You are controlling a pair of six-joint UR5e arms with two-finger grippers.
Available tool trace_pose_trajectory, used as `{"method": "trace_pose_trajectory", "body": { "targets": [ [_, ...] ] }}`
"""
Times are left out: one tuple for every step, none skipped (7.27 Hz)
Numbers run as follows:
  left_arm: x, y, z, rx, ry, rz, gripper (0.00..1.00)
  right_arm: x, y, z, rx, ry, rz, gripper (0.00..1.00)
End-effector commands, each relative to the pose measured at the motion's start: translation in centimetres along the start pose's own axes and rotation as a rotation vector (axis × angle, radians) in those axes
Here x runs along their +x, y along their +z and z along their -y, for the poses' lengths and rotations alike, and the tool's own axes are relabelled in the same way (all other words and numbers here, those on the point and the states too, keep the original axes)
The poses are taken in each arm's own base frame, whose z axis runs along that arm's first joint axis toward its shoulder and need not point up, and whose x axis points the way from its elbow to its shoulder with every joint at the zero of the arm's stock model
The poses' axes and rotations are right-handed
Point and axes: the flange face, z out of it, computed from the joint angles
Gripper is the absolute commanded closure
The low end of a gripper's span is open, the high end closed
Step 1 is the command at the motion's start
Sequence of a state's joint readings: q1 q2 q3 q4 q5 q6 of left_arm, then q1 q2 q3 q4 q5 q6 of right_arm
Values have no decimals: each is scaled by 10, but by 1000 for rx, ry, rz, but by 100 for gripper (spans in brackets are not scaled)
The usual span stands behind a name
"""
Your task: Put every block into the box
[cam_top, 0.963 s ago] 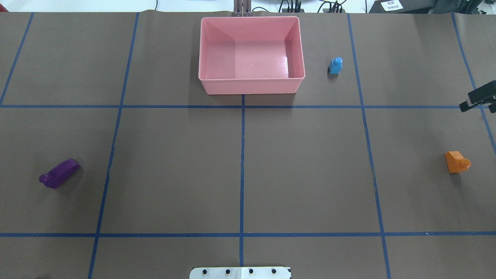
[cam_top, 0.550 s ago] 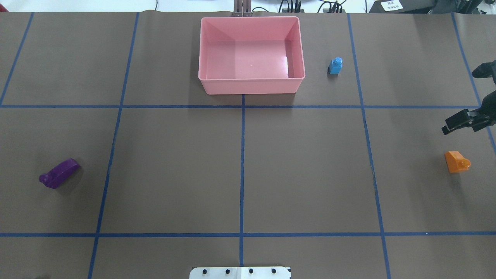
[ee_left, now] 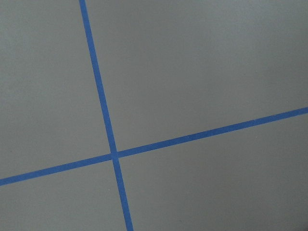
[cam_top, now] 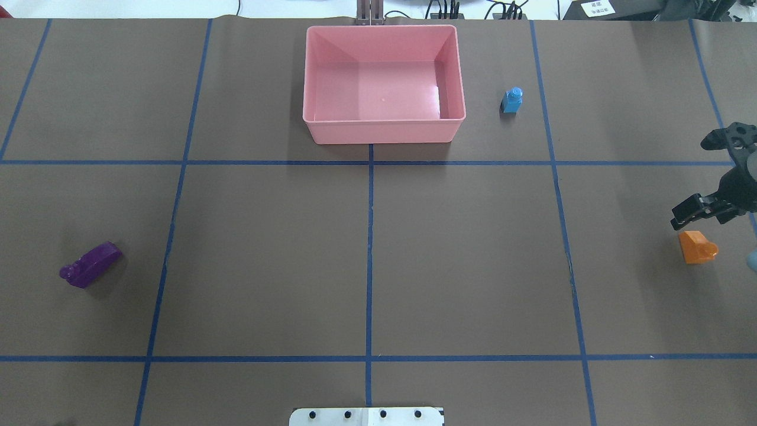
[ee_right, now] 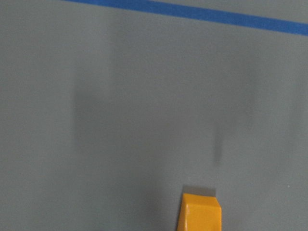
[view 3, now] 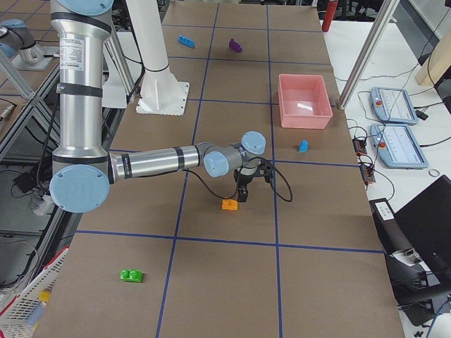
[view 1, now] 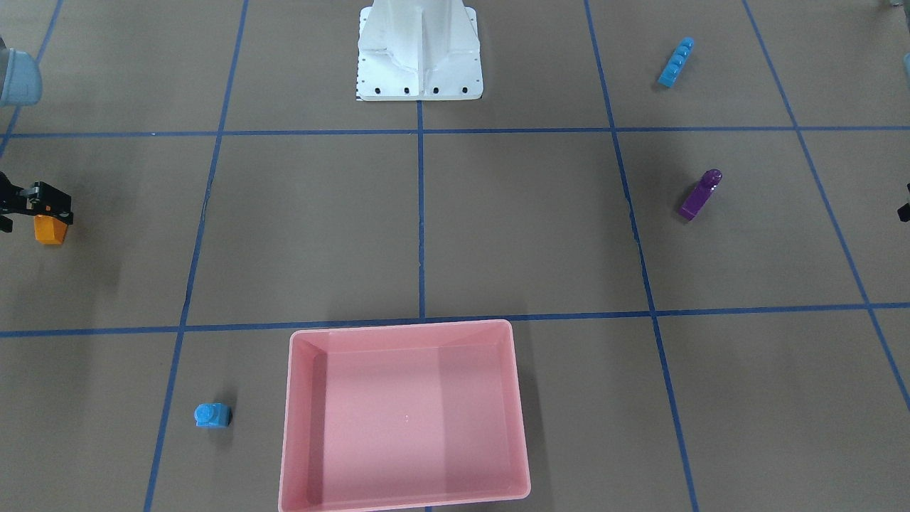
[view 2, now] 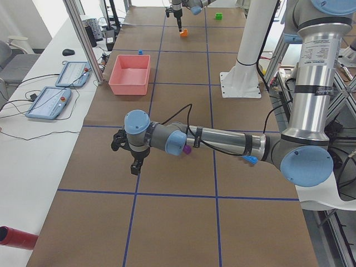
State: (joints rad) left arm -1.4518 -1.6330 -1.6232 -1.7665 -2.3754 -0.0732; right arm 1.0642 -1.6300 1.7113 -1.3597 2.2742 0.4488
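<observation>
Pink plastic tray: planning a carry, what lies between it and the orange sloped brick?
Overhead view: between tray and brick, only brown table cover and blue tape.

Pink box (cam_top: 383, 133), orange block (cam_top: 696, 247), purple block (cam_top: 90, 264), green block (view 3: 131, 274), light-blue cube (cam_top: 512, 100) and bar (view 1: 675, 62), brown blue-gridded table (cam_top: 266, 266).

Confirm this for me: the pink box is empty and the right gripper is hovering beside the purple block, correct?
Wrong block. The pink box is empty, but the right gripper is hovering beside the orange block, not the purple block; the overhead view shows it.
</observation>
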Motion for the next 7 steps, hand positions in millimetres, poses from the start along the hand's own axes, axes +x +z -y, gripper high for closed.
{"method": "trace_pose_trajectory", "body": {
  "targets": [
    [3, 0, 2, 1, 2, -4, 0, 14, 25, -3, -48, 20, -18, 0],
    [5, -1, 5, 4, 3, -5, 0, 12, 31, -4, -61, 16, -22, 0],
    [8, -4, 6, 9, -3, -9, 0, 10, 41, -7, -80, 10, -28, 1],
    [13, -8, 13, 19, 4, -10, 0, 7, 45, -8, -91, 5, -26, 8],
    [15, -10, 20, 25, 10, -9, 0, 7, 47, -11, -103, 9, -22, 39],
    [18, -13, 25, 31, 2, -9, 0, 13, 50, -16, -110, 17, -29, 79],
    [24, -16, 31, 39, -10, -13, 0, 18, 51, -21, -107, 18, -38, 100]
  ]
}}
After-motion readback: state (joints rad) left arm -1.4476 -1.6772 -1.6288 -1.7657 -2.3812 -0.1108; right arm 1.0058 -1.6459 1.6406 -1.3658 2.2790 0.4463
